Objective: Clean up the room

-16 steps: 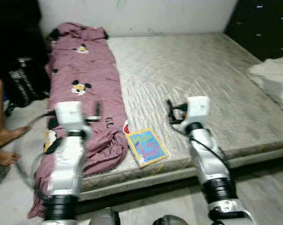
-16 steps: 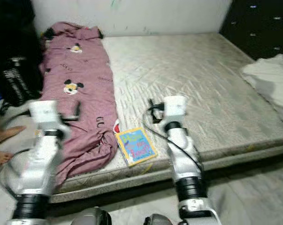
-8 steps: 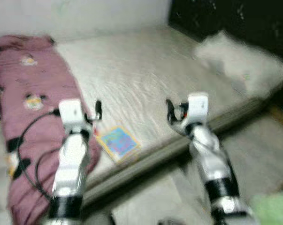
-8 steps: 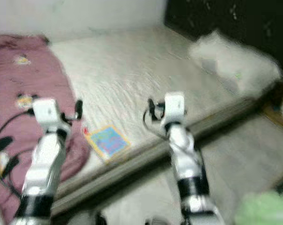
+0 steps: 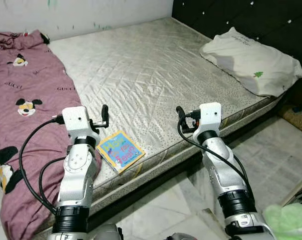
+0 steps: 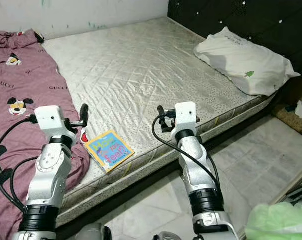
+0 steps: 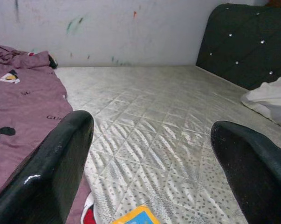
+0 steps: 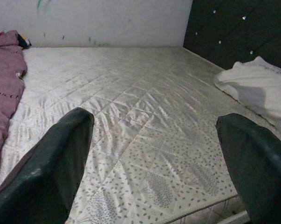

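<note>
I see 1 bed (image 5: 156, 75) w/ a bare mattress. 1 pink blanket (image 5: 20, 125) lies along its left side. 1 white pillow (image 5: 251, 60) sits at the far right. 1 small book (image 5: 120, 151) lies flat at the near edge, just beside the blanket. My left gripper (image 7: 149, 163) hangs above the near edge, by the book, fingers spread, holding nothing. My right gripper (image 8: 154, 158) hangs over the near right edge, also spread & empty. 1 green bag (image 6: 281, 220) is on the floor (image 5: 271, 150), near right.
</note>
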You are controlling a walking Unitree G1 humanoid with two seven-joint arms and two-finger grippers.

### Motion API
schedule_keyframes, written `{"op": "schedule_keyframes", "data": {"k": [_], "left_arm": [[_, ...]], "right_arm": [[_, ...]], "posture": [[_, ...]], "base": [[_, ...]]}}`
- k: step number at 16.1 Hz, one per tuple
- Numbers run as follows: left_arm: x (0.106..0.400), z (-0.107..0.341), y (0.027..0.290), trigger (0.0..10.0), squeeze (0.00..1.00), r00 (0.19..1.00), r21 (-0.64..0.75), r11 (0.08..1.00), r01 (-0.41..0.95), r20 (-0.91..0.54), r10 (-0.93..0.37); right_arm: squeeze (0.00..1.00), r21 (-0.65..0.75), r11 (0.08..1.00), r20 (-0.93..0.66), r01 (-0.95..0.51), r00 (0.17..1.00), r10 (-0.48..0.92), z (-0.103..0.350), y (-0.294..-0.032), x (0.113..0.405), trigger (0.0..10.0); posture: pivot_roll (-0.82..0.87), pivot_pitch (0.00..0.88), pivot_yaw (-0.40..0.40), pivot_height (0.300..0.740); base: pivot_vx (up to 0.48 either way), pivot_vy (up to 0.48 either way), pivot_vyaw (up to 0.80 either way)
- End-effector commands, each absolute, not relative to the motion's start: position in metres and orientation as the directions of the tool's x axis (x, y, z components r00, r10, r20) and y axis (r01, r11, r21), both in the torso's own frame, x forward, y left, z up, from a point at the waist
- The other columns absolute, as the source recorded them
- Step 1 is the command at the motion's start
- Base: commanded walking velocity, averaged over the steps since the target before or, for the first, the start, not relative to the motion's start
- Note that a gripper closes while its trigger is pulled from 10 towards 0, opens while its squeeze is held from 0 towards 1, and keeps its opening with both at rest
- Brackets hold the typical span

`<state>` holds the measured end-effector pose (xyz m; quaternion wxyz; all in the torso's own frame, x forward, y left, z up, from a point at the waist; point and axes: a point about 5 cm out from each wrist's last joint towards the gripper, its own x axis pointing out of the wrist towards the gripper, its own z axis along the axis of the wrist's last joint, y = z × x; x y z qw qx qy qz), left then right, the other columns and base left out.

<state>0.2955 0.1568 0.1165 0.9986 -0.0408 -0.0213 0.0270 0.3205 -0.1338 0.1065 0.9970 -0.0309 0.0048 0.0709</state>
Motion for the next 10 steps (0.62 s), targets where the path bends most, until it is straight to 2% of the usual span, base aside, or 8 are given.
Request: {"op": "schedule_keyframes", "data": {"k": [1, 10], "left_arm": [[0.2961, 0.1157, 0.1573, 10.0, 0.0, 0.998, -0.079, 0.995, -0.056, 0.036, 0.059], [0.2971, 0.1171, 0.1533, 10.0, 0.0, 0.998, -0.086, 0.996, -0.023, 0.048, 0.027]], "right_arm": [[0.0, -0.073, 0.984, 0.014, -0.162, 0.986, 0.164, 0.1131, -0.1295, 0.3223, 10.0], [0.0, -0.064, 0.986, 0.018, -0.155, 0.988, 0.156, 0.1135, -0.1302, 0.3236, 10.0]], "posture": [[0.03, 0.0, -0.027, 0.74], [0.03, 0.0, -0.023, 0.74]], "base": [[0.0, 0.0, 0.79], [0.0, 0.0, 0.78]]}}
